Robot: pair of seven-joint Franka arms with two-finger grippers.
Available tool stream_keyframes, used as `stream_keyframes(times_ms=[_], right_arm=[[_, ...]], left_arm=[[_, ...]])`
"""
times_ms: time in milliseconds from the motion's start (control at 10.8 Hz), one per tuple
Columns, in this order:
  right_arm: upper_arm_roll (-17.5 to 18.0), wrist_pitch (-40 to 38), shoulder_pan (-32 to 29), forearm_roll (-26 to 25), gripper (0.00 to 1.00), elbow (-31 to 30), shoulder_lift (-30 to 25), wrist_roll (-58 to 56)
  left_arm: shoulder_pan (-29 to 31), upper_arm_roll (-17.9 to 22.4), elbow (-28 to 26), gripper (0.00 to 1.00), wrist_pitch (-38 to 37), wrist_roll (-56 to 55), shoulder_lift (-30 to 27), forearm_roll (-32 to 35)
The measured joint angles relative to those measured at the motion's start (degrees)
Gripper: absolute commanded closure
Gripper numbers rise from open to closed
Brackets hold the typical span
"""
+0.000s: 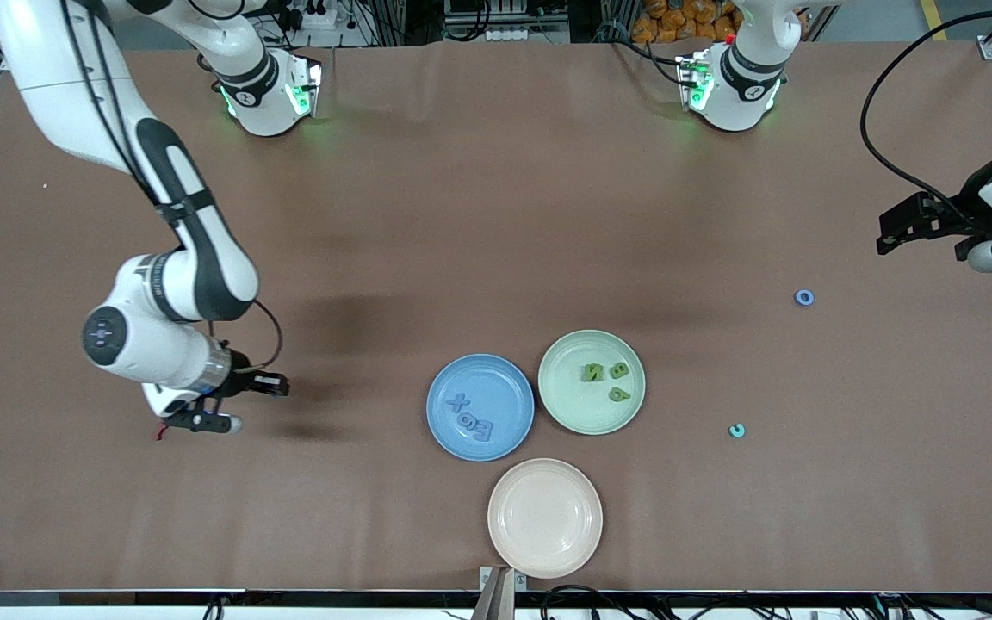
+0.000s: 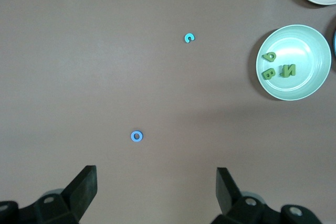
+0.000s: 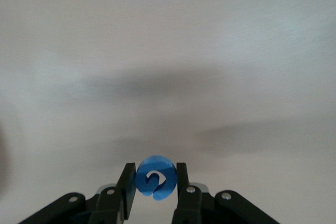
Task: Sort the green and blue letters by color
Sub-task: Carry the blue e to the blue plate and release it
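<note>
Pink plate point(image 1: 545, 517) bare; right claw point(image 3: 156, 182) pinching blue letter point(image 3: 156, 178); left claw point(image 2: 156, 190) wide.

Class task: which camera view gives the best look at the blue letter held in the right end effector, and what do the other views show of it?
The right wrist view: the blue letter fills the gap in the right end effector, clamped on both sides. In the front view that end effector is seen from above and the letter cannot be made out. The left wrist view does not show it.

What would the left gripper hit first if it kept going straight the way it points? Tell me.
Likely the bare table. The left gripper, open, points down at it, with the blue ring just ahead of its fingers, though depth is unclear.
</note>
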Motion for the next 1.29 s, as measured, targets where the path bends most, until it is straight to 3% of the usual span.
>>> stream_keyframes(times_ms=[461,554,738,923,1292], right_arm=[[-0.03,1.06,15.79,0.70,1.00,14.01,9.07,32.59],[-0.06,3.07,17.84,0.77,0.96,15.59,10.79,37.54],[-0.07,9.93,21.16,0.85,0.00,16.98,13.48,48.42],[-0.08,13.34,23.24,0.88,0.00,18.35,14.99,57.04],[-0.75,13.41,23.44,0.67,0.00,19.34,15.30,58.47]], left_arm=[[0.04,0.09,0.18,0.00,0.59,0.00,0.64,0.00],[0.05,0.09,0.18,0.00,0.60,0.00,0.67,0.00],[0.07,0.10,0.18,0.00,0.61,0.00,0.81,0.00],[0.08,0.20,0.18,0.00,0.65,0.00,0.94,0.00],[0.10,0.25,0.18,0.00,1.52,0.00,1.01,0.00]])
